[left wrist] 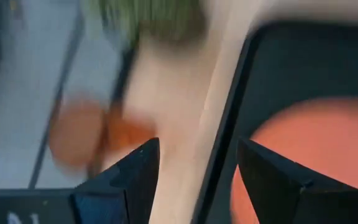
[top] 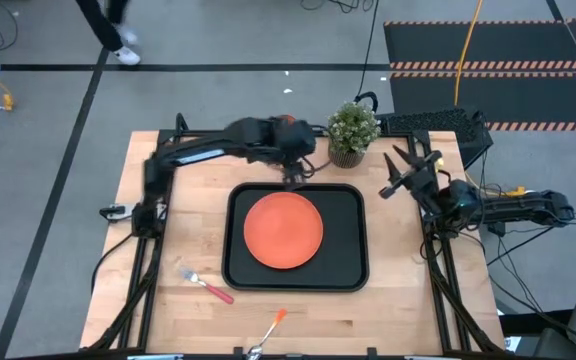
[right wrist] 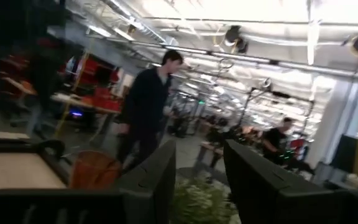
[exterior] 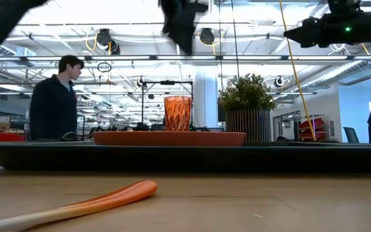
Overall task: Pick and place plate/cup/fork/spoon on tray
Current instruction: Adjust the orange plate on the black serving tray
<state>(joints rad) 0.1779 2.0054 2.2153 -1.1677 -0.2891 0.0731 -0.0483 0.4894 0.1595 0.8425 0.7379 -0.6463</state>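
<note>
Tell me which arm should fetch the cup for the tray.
Probably the left. The left gripper hovers open at the tray's far rim, with the cup just beyond it. The right gripper, also open, is raised off to the tray's right, past the plant.

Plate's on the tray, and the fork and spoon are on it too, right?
Not quite. The plate is on the tray, but the high view shows the fork and spoon lying on the wooden table, off the tray.
</note>
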